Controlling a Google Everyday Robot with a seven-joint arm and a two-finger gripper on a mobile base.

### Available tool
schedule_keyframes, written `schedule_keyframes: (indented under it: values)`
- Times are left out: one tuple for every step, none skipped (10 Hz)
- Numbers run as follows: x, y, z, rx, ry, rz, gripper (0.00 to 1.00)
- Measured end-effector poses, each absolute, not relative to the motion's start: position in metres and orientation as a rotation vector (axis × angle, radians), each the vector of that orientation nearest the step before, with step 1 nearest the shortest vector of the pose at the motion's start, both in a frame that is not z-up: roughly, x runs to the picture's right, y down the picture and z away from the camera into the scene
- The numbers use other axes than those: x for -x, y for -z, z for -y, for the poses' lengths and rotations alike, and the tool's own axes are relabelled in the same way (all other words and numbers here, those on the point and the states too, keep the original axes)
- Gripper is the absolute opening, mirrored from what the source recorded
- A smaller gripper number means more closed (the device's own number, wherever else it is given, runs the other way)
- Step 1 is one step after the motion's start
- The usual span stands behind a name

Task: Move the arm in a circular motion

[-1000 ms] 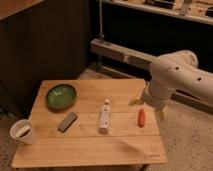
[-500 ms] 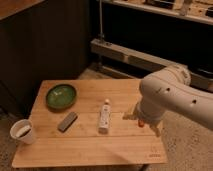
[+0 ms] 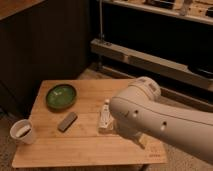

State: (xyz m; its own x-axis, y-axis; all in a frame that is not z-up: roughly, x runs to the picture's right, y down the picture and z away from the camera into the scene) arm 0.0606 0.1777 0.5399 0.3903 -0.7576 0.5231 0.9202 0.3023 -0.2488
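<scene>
The cream-white arm fills the right foreground. Its rounded elbow hangs over the right half of the wooden table, and a thick segment runs off to the lower right. Beneath that segment the pale gripper pokes out over the table's front right part, mostly hidden by the arm. It touches none of the objects I can see.
On the table are a green bowl at the back left, a dark grey block in the middle and a white bottle lying just left of the arm. A white cup stands at the front left corner. Metal shelving runs behind.
The arm has swung left and closer to the camera. It now covers the table's right side and the small orange object seen there earlier. The table objects have not moved.
</scene>
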Motion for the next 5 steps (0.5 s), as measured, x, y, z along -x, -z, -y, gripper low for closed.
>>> schedule_keyframes:
  values:
    - [-0.053,-0.542,-0.175,0.57,1.162,0.329,0.8]
    - [-0.042,-0.545,-0.171,0.567,1.188,0.329,0.8]
    - [-0.03,-0.546,-0.169,0.562,1.218,0.333,0.8]
    - [-0.018,-0.542,-0.172,0.558,1.25,0.335,0.8]
    - [-0.007,-0.539,-0.176,0.559,1.265,0.334,0.8]
